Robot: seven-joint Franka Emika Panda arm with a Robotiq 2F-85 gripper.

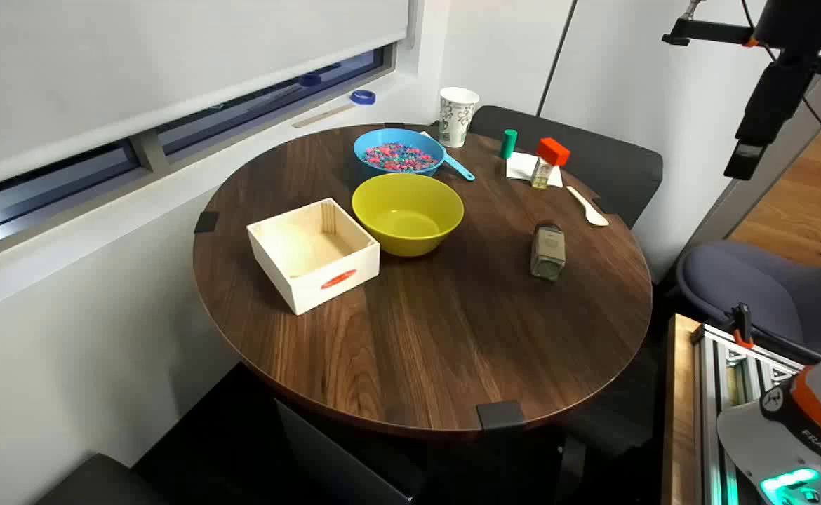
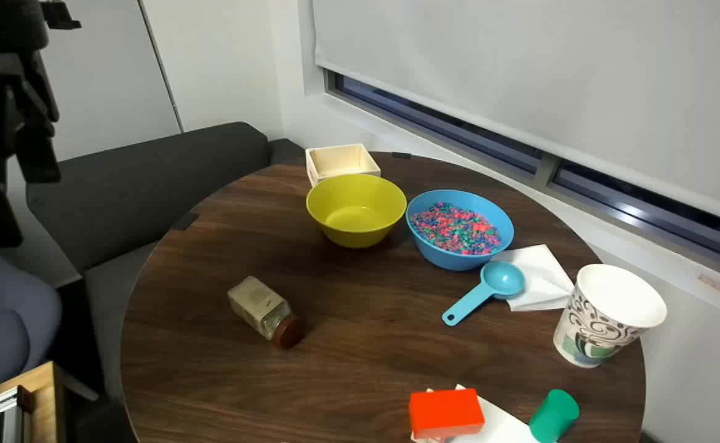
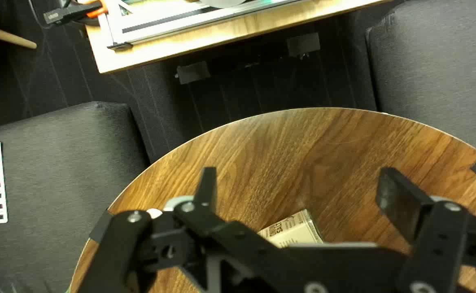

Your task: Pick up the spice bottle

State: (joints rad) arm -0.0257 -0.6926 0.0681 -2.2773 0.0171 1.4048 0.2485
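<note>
The table [image 1: 424, 337] that I watch remotely is round, of dark brown wood, with black pieces [image 1: 500, 415] at its rim. The spice bottle [image 2: 260, 307] lies on its side, apart from the other things. The yellow bowl [image 1: 408, 214] stands just beside the wooden box [image 1: 316, 252] and the blue bowl [image 2: 449, 259]. Near the blue bowl I find the white napkin [image 2: 541, 277]; the blue scoop [image 2: 500, 280] rests partly upon it. The patterned cup [image 2: 594, 332] stands upright close by. Toward the rim lie the white spoon [image 1: 589, 210] and the white sheet [image 1: 521, 166]; whether the red-topped container [image 1: 542, 172] and the green cylinder [image 1: 508, 144] stand on this sheet or only beside it, I cannot tell.
</note>
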